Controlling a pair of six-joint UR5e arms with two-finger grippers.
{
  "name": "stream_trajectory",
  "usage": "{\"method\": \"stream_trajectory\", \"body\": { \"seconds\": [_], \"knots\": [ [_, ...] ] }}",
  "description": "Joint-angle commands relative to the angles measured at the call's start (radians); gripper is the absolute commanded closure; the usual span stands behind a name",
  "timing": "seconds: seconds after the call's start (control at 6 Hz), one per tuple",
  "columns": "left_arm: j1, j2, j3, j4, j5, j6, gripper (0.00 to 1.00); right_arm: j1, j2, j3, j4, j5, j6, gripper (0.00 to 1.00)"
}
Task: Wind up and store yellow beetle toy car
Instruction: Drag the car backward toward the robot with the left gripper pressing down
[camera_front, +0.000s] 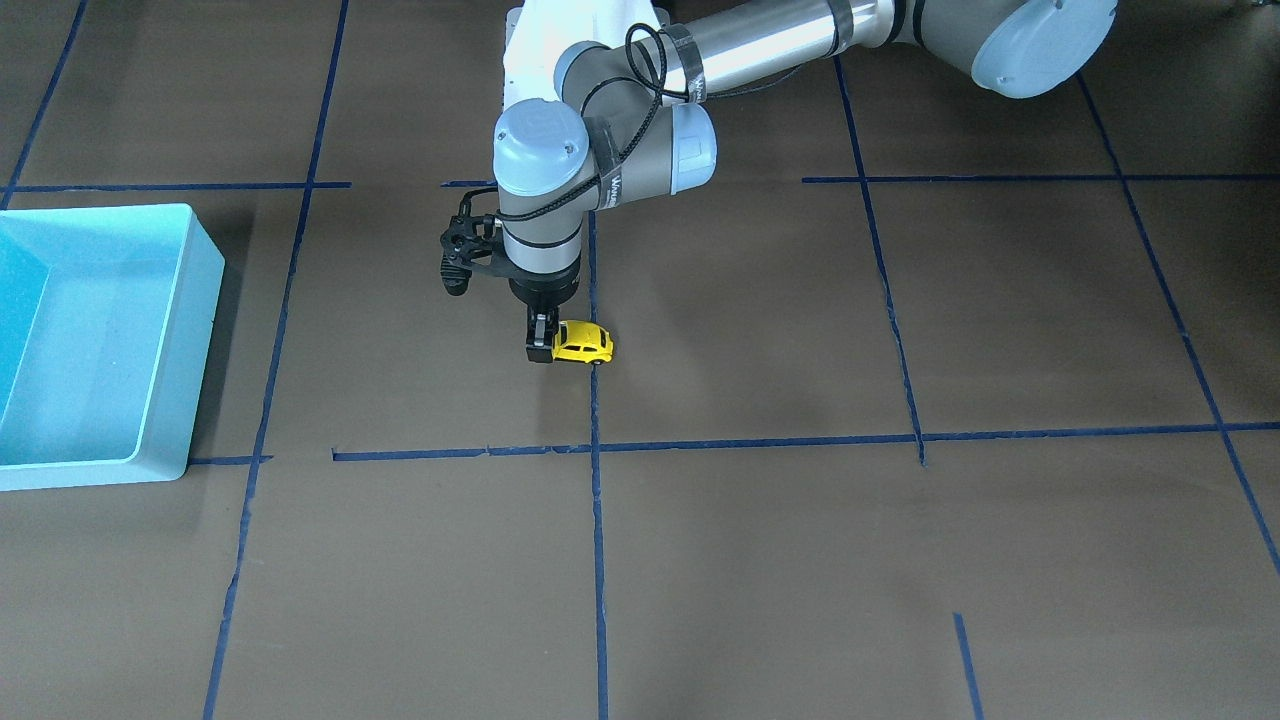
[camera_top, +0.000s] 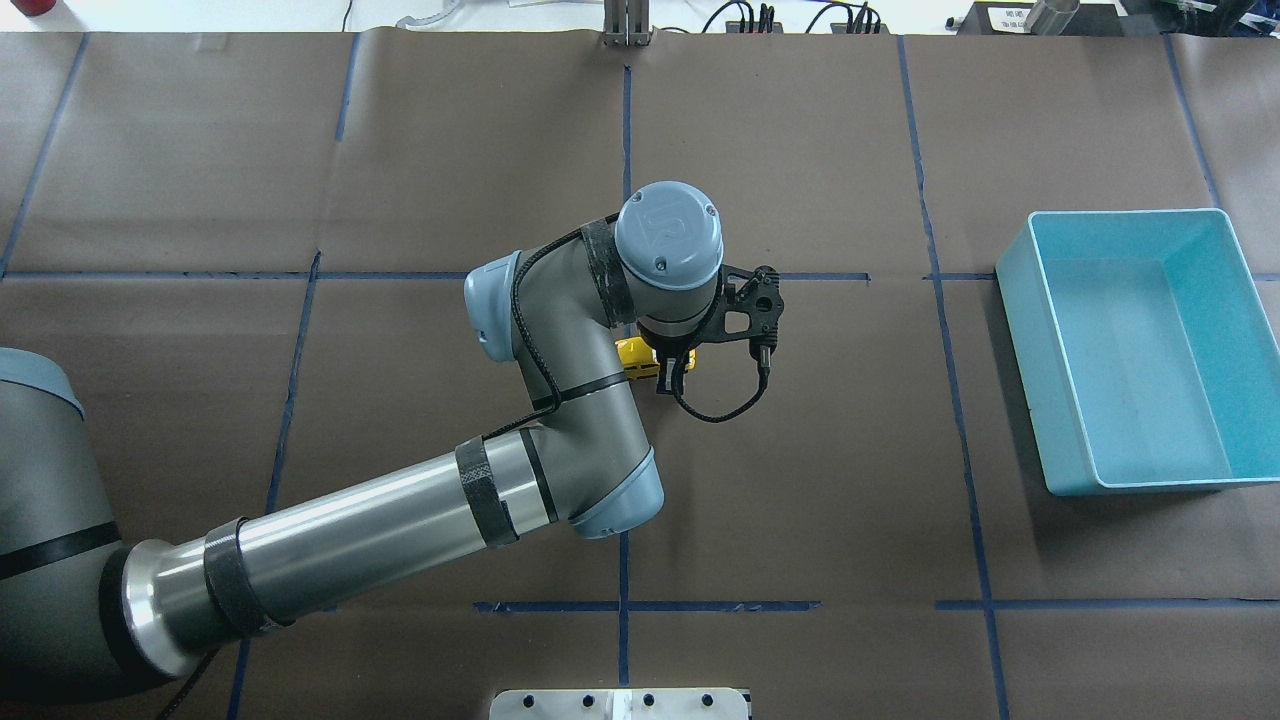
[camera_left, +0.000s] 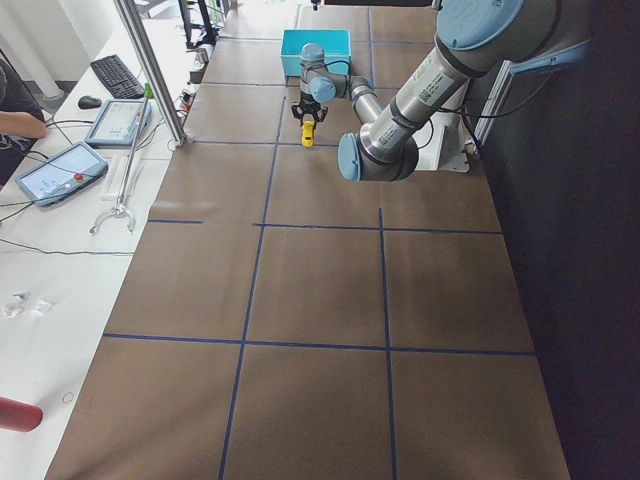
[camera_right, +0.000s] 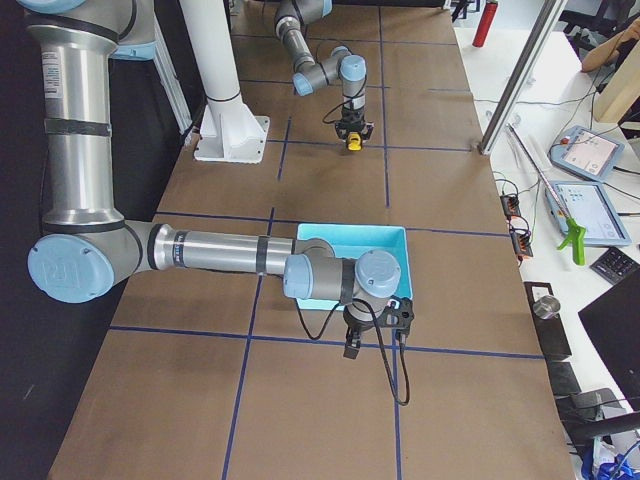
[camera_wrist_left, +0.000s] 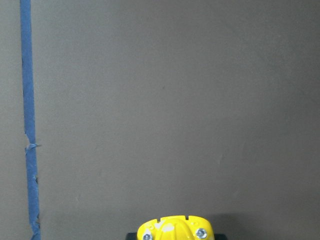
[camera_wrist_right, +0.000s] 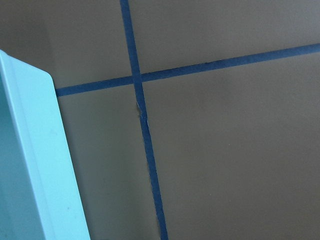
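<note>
Left tool points straight down, clenched on one end of the yellow beetle toy car; the rest of the car sticks out sideways toward the robot's left. Car is upright, wheels down, at bench level near the middle, right on a blue tape line; can't tell if the wheels touch. Left wrist view shows only the car's yellow end at the bottom edge, brown bench beyond. Left arm reaches in across the bench to it. Light blue bin sits well apart on the robot's right side. Right tool hangs just beside the bin's outer wall, over a tape crossing; clenched or released, can't tell.
</note>
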Motion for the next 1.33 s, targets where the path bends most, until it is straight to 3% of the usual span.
{"method": "stream_trajectory", "body": {
  "seconds": [0.0,1.17],
  "knots": [
    [0.001,0.007,0.004,-0.002,0.008,0.005,1.00,0.000,0.000,-0.001,0.000,0.000,0.000,0.00],
    [-0.001,0.038,-0.001,-0.041,-0.002,0.003,1.00,0.000,0.000,-0.005,0.002,0.000,-0.002,0.00]
  ]
}}
